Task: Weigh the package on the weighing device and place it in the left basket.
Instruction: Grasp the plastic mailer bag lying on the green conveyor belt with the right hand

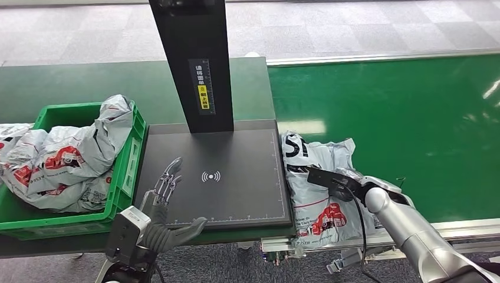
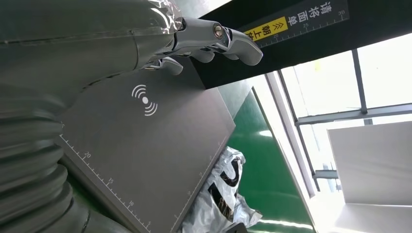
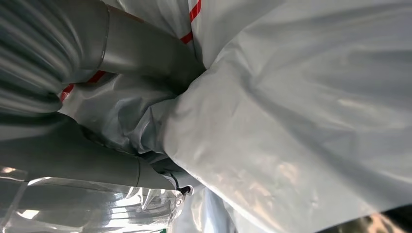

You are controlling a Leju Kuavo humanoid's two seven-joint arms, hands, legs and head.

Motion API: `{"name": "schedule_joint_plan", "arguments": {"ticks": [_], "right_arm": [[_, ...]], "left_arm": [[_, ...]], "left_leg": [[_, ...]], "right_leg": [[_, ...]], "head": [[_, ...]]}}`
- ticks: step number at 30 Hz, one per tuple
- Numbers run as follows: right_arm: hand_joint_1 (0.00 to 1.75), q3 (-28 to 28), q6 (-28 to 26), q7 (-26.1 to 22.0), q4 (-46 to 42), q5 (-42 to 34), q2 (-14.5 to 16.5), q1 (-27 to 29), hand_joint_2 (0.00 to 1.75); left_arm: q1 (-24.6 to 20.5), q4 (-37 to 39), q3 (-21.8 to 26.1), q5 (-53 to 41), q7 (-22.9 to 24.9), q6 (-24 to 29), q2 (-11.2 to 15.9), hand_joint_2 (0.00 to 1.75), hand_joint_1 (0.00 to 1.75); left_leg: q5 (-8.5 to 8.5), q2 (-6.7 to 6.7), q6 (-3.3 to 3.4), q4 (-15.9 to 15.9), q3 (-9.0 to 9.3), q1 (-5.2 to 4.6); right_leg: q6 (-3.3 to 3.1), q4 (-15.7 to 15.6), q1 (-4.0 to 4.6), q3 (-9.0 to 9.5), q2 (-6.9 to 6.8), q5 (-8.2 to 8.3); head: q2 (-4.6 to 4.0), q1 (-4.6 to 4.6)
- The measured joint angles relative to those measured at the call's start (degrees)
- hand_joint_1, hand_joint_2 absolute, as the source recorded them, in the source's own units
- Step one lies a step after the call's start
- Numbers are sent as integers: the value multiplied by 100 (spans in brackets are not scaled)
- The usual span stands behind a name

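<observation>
A grey plastic package (image 1: 318, 203) with red and black print lies on the green belt, against the right edge of the black weighing plate (image 1: 236, 200). My right hand (image 1: 337, 183) sits on the package's middle. In the right wrist view its thumb (image 3: 145, 53) and a finger (image 3: 73, 162) pinch a bunched fold of the package's film (image 3: 301, 121). My left hand (image 1: 167, 187) hovers open over the plate's left front part, fingers (image 2: 214, 41) stretched out and holding nothing. The left wrist view looks across the plate (image 2: 145, 150) to the package (image 2: 221, 194).
The green basket (image 1: 65, 108) stands left of the scale, holding several grey packages (image 1: 65, 162). A black column (image 1: 194, 59) rises from the back of the plate. The green conveyor belt (image 1: 401, 124) stretches to the right, with a metal rail along its front edge.
</observation>
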Motion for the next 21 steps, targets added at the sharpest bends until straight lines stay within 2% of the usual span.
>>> {"name": "schedule_joint_plan", "arguments": {"ticks": [7,13,21], "right_arm": [[175,-169,-878,410,-32,75,-25,-6,175],[175,-848,-1564,514,122,131,-102,-355,175],[175,-1571,-2485,475,324,328,-32,-898,175]], "left_arm": [[90,-37,9,-45,31,38,-7,175,0],[224,-107,34,-64,31,193,-7,175,0],[347,-204,56,-64,24,379,-34,175,0]], "left_leg": [[0,-1,0,0,-5,-2],[1,1,0,0,-11,-3],[0,-1,0,-2,-18,-1]], "right_leg": [[1,0,-2,-1,0,1],[0,1,-4,-8,3,3],[-1,2,-1,-14,0,1]], "head": [[0,0],[0,0],[0,0]]}}
